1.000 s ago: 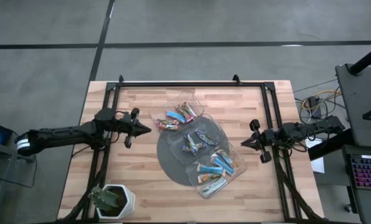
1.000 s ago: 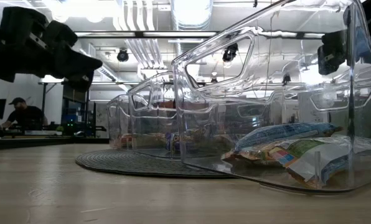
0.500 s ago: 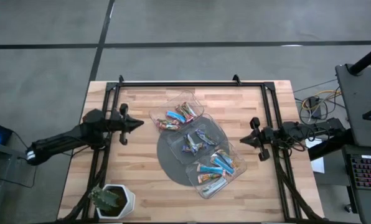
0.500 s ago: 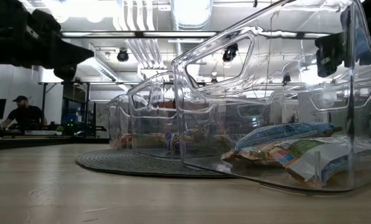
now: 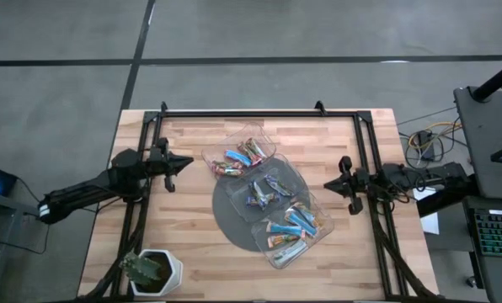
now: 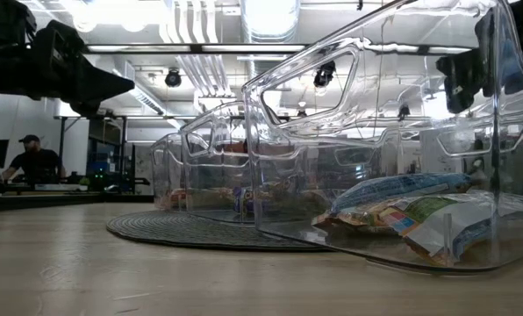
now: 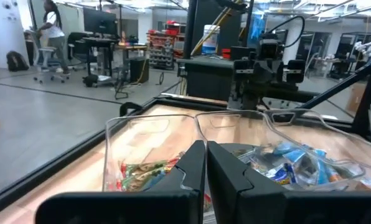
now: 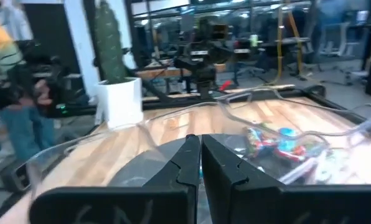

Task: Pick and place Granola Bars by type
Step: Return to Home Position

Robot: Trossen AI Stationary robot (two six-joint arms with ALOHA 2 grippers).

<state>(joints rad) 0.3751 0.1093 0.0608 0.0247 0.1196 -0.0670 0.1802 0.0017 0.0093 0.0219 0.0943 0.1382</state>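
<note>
Left gripper drawn back leftward, fingers together; right gripper at right, likewise closed. Three trays on disc hold bars.

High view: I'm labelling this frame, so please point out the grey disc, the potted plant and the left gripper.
grey disc (image 5: pixel 232 224), high view, bare lower-left part.
potted plant (image 5: pixel 167 273), high view, side of the white pot.
left gripper (image 5: pixel 186 162), high view, between its fingertips.

Grey floor surrounds the wooden table; bright ceiling ducts overhead; desks behind.
</note>
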